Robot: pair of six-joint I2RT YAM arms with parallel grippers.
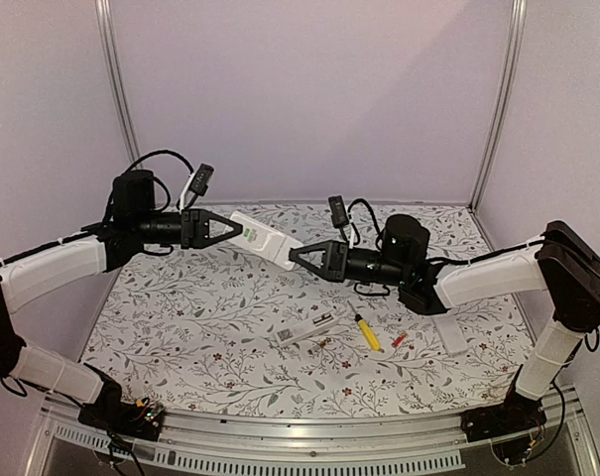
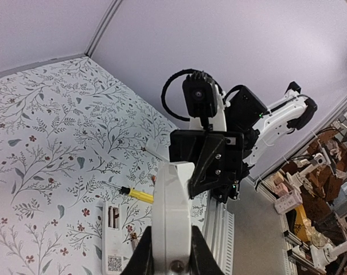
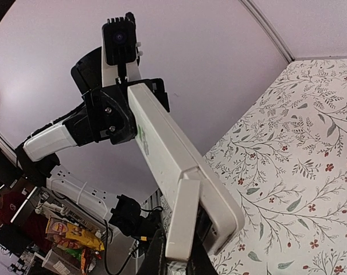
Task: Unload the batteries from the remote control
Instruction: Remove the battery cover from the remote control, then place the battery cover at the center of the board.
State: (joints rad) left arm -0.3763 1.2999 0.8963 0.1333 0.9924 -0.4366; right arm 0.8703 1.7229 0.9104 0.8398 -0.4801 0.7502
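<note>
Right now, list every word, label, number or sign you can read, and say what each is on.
No text here can be read.
On the held remote: a green mark, too blurred to read.
On the remote lying on the table: a square code sticker, no legible words.
On the packages beyond the table: print too small and blurred.

The remote control (image 1: 265,241) is smooth white plastic; the table (image 1: 200,317) covering looks matt.
</note>
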